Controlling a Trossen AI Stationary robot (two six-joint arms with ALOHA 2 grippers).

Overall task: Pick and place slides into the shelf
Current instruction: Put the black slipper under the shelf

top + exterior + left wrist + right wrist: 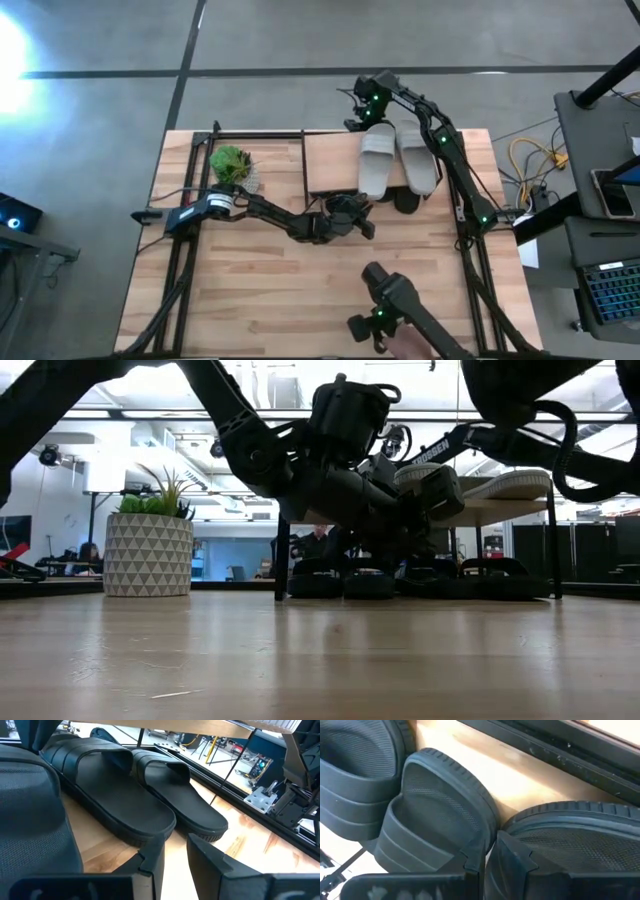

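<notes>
The shelf [333, 163] stands at the table's far middle, and two light grey slides [395, 160] lie on its plank top. Under it, black slides [125, 805] lie side by side on the table. A third black slide [30, 815] sits close beside my left gripper [175, 865]. That gripper [358, 208] is nearly shut at the shelf's near side, its fingers just short of the slides' near ends. My right gripper [362, 118] reaches down at the shelf's far side. In its wrist view it [487, 865] is shut on the nearest of three black slides [570, 845]. My right gripper has the black slide by the rounded end of its rim [501, 831], which runs into the narrow gap between the two fingers. One finger [517, 855] lies over the textured footbed. The fingers come slanting down from the far side and hide the contact itself.
A potted plant [232, 165] stands on the table left of the shelf. Black frame rails [190, 200] run along the table's left and right sides. Another dark arm piece [385, 305] stands at the near edge. Cables and a laptop [605, 290] lie off the table's right.
</notes>
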